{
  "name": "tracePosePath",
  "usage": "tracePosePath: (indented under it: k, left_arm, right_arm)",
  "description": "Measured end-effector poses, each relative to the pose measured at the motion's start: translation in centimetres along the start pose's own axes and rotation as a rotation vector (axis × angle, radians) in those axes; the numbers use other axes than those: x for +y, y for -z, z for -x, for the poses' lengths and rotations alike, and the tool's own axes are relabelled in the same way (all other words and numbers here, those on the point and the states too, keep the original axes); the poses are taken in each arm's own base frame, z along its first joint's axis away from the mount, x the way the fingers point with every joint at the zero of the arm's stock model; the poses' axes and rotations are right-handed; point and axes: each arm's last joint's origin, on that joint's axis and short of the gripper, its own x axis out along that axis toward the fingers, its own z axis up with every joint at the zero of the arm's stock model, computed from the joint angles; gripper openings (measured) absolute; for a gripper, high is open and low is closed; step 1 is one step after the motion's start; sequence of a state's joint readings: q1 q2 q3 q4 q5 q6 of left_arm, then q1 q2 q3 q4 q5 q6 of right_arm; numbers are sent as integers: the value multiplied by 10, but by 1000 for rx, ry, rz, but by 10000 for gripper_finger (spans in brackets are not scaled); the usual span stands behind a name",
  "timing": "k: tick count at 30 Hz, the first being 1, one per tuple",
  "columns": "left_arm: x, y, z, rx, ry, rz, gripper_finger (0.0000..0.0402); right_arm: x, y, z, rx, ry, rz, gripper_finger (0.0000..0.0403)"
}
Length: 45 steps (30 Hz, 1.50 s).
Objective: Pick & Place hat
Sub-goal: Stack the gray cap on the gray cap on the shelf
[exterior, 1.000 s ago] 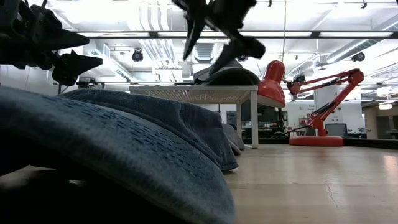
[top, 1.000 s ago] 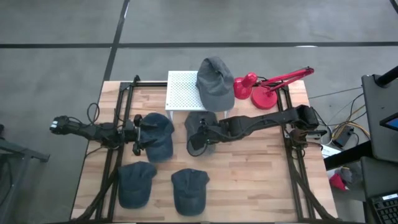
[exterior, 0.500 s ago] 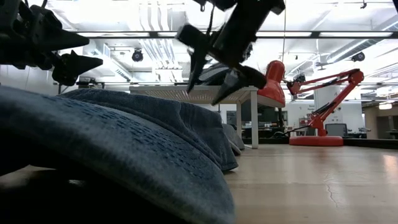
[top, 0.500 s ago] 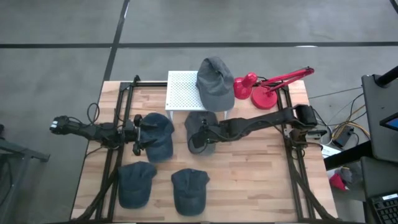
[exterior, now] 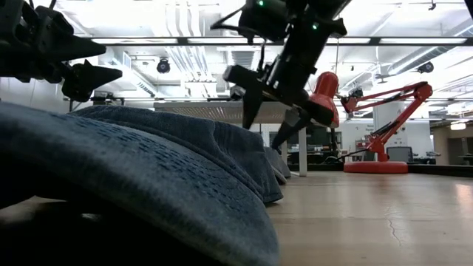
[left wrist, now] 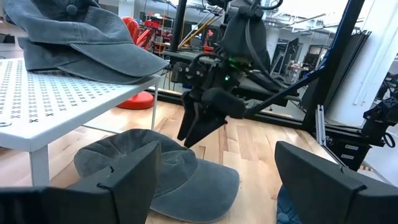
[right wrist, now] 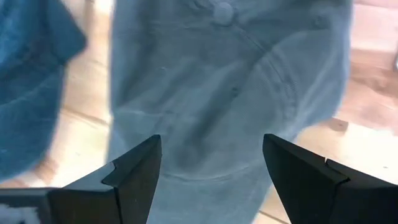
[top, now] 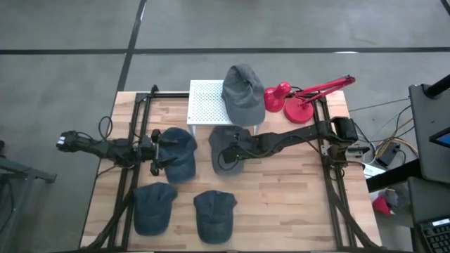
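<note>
A grey hat (top: 230, 133) lies flat on the wooden table in front of the white stand; it also shows in the left wrist view (left wrist: 168, 180) and fills the right wrist view (right wrist: 230, 93). My right gripper (top: 223, 156) (exterior: 264, 127) (right wrist: 211, 180) hangs open just above it, fingers pointing down at a slant on either side of its crown, and seems not to touch it. Another grey hat (top: 242, 91) rests on the white perforated stand (top: 205, 105). My left gripper (top: 157, 152) (left wrist: 217, 186) waits open by a blue hat (top: 180, 154).
Two more blue hats (top: 155, 208) (top: 214, 215) lie near the table's near edge; one fills the low view's foreground (exterior: 133, 185). A red desk lamp (top: 299, 98) stands at the far right. Bare wood (top: 288, 197) stretches to the right of the hats.
My right gripper has come down from high above the table toward the grey hat, tipping its fingers downward as it went, and has stayed open. The hats have not moved.
</note>
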<state>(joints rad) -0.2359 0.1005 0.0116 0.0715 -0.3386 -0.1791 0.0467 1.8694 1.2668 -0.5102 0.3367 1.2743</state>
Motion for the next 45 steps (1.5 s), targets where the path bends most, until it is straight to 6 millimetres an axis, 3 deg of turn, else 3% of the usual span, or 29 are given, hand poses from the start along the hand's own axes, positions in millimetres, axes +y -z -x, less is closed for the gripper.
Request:
tracePosePath:
  k: [17,25,29,34,38,45]
  left_arm:
    - [0,0,0,-4,1,1,317]
    - [0,0,0,-3,1,3,317]
    - [0,0,0,-2,0,3,317]
    - [0,0,0,1,0,1,317]
    - [0,0,0,0,0,1,317]
    - [0,0,0,0,0,1,317]
  right_arm:
    - [-24,9,-15,53,71,-47,259]
    - [-40,25,-17,247,123,-77,243]
    - [-43,39,-6,326,168,-52,234]
    - [-40,51,23,374,244,-10,227]
    - [-28,50,53,358,186,-11,227]
    - [-9,35,72,157,93,43,230]
